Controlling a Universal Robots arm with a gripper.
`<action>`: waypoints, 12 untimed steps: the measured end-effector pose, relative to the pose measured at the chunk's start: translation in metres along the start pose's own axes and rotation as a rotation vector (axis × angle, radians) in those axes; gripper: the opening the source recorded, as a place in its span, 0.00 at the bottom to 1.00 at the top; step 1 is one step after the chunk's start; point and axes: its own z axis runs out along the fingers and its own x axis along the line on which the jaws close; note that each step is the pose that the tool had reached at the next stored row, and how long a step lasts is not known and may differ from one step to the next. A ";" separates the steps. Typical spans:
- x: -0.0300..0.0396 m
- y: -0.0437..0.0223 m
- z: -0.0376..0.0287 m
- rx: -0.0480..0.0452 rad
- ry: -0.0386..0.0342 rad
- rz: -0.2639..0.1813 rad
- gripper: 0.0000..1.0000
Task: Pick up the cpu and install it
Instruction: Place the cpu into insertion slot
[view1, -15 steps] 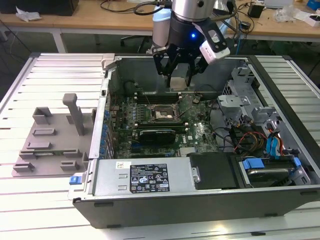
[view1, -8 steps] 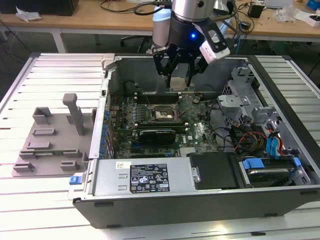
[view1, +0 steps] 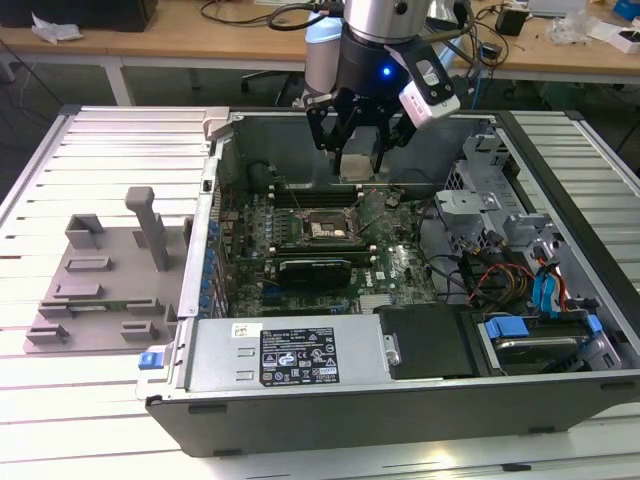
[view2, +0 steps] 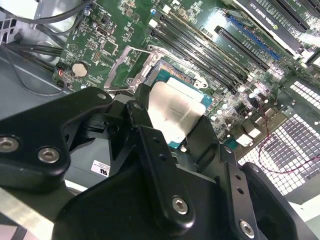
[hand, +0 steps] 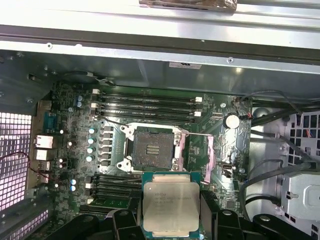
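Pinching the cpu (hand: 171, 207) by two opposite edges, its flat metal top turned toward the wrist, the jaws hang over the open socket (hand: 152, 148), which lies below and just ahead of them, not squarely under the chip.

— What is everything sitting on?
— A pale slatted metal table (view1: 110, 140). Its ribs run across the frame from the exterior view's left to its right.
— And directly on it?
— Two things. An open computer case (view1: 420, 405) lies on its side across the centre and right of the frame. Just beside it, at the lower left, a grey plastic tray (view1: 95, 285) with raised blocks lies flat. Whether the two touch, I cannot tell.
— Behind?
— Along the top of the frame stands a wooden bench (view1: 190, 42) with cables (view1: 245, 12) on it.
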 end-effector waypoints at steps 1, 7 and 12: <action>0.0000 0.0000 0.0000 -0.0001 -0.0002 0.005 0.55; 0.0000 0.0000 0.0001 -0.0018 -0.0050 0.126 0.55; 0.0000 0.0000 0.0002 -0.0038 -0.0108 0.276 0.55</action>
